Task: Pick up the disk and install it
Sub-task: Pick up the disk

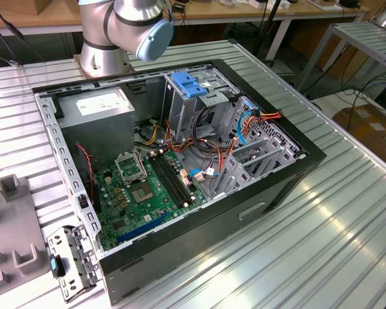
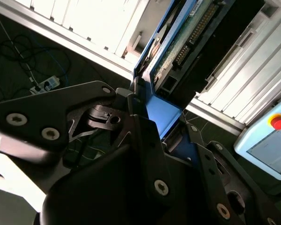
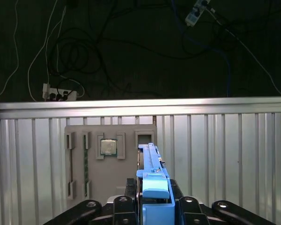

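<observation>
Your gripper [image 3: 155, 208] is closed on one end of the disk [image 3: 152, 164], near the table [image 3: 225, 154] edge; move slowly so it cannot twist in the jaws

Dark disk [image 2: 196, 42] with bright blue rails [image 3: 152, 164], black gripper [image 2: 161, 112], ribbed silver table [image 1: 347, 219]

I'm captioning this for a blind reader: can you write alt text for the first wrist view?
The tool grips the disk edge-on by its blue rails, over a ribbed metal table. On the table lies a grey tray holding a square chip; beyond the table's edge, a power strip lies on the dark floor.
</observation>
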Controlling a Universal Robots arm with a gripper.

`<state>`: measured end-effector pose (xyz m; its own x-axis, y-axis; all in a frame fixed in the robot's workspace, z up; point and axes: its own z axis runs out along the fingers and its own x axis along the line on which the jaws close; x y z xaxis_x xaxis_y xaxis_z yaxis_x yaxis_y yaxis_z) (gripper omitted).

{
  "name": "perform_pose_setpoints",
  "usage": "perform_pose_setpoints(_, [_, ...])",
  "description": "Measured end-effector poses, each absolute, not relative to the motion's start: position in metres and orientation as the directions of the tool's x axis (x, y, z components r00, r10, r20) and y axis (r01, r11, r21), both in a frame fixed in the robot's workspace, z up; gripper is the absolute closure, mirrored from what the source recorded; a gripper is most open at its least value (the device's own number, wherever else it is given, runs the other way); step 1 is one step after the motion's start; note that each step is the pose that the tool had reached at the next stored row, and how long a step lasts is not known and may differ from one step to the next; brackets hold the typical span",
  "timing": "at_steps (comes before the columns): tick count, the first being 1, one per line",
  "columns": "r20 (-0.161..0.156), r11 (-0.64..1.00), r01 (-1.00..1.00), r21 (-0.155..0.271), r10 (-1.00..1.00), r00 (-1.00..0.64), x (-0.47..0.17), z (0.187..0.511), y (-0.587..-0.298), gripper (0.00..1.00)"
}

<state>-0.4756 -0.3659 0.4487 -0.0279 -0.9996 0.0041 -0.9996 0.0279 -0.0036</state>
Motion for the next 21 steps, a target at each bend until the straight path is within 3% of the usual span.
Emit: perform_pose_setpoints(21, [0.004, 0.028, -1.000, -0.003, -1.000, -0.028, -0.476, 0.469, -0.366, 0.63])
